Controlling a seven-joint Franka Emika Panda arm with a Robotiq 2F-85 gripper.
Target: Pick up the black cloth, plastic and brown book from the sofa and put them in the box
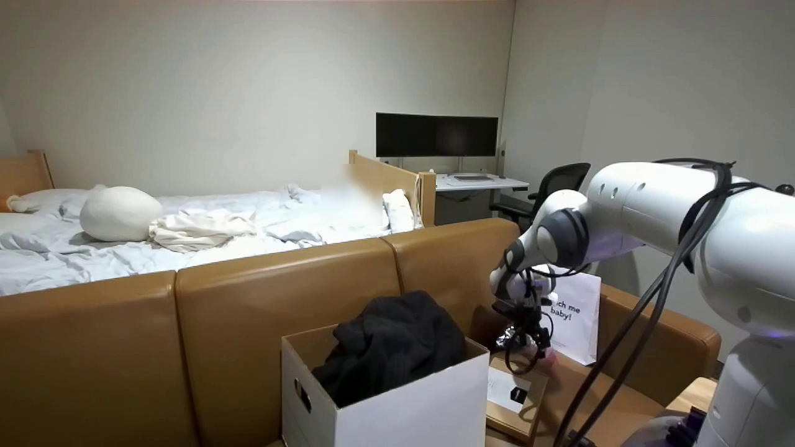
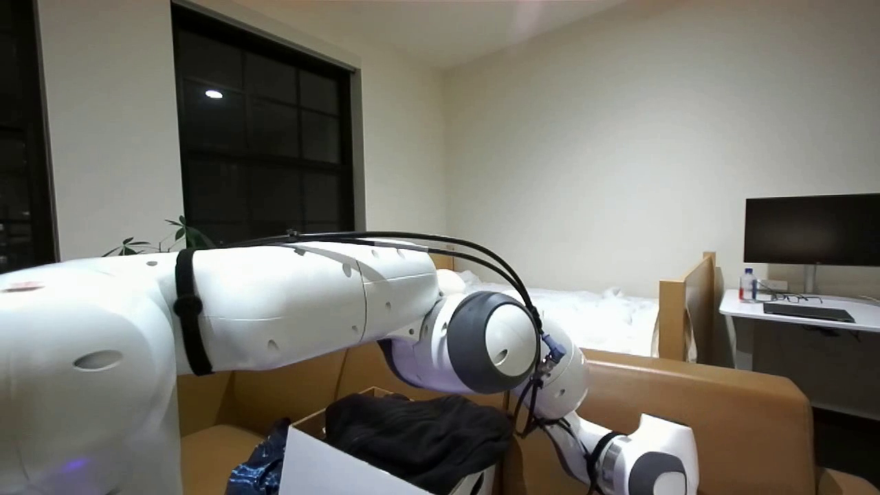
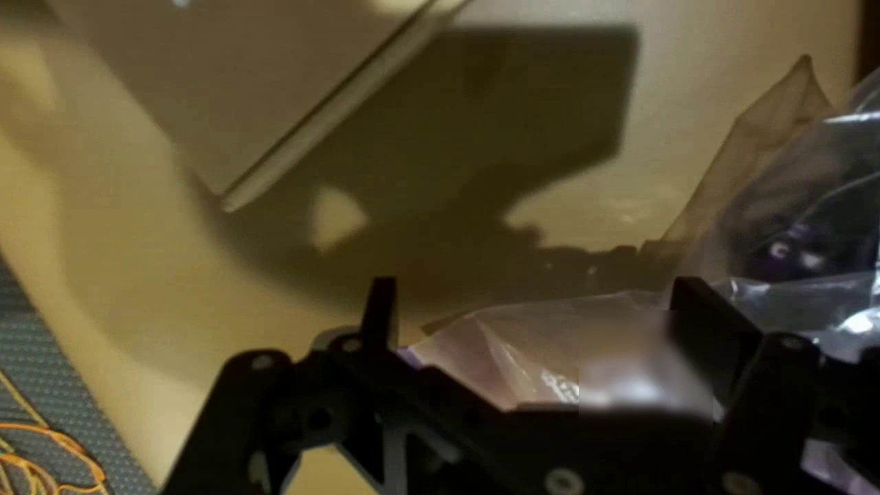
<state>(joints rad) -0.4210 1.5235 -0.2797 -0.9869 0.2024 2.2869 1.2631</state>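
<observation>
Box (image 1: pixel 410 413) holds black cloth (image 1: pixel 397 341), heaped past top; end effector (image 3: pixel 536 295) spread wide near plastic (image 3: pixel 512 361).

Bare sofa (image 3: pixel 440 185) is leaving room between the brown book (image 3: pixel 240 82) and the plastic (image 3: pixel 509 357); a white printed paper bag (image 1: pixel 576 332) is standing behind the gripper (image 3: pixel 536 289); black cloth (image 1: pixel 394 344) is crowding the box (image 1: pixel 416 406).

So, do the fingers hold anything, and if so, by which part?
Nothing is held: the fingers stand open; the clear plastic wrapper seen between them is not gripped.
</observation>
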